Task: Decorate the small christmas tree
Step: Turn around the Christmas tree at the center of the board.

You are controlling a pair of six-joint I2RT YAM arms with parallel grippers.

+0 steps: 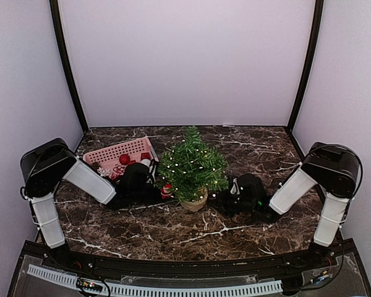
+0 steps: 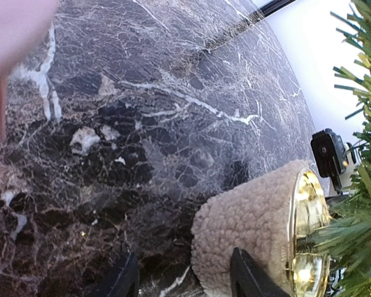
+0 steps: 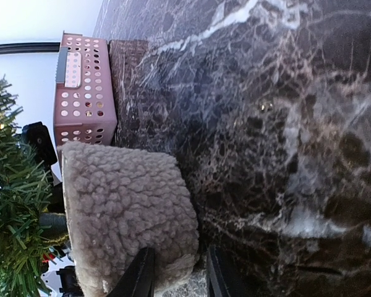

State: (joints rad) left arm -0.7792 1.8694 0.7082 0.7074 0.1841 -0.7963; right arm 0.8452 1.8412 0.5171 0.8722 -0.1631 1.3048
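Far on the left, at the back of the dark stone surface [image 1: 247, 145], sits a pink basket [image 1: 120, 150] with holes in its sides. A red ball [image 1: 124, 159] lies inside it.

My left tool [image 2: 182, 260] is low, just in front of the basket. It points at the left side of the tree. Its two fingers [image 2: 247, 275] are spread apart, and I see bare surface and part of the fuzzy pot in the gap. A little red and white figure [image 1: 167, 189] is right by the tip, at the lowest branches. I cannot tell if it touches my tool.

The small christmas tree [image 1: 191, 162] stands upright in the middle of the surface, between my two tools. It is green and bushy, with tiny lights on it. It stands in a fuzzy tan pot [image 1: 193, 202].

My right tool [image 3: 179, 253] is low on the right side of the tree, right at the pot. Its fingers [image 3: 141, 275] are close to each other, with a small gap. The fuzzy edge of the pot shows in that gap. I cannot tell if they pinch it.
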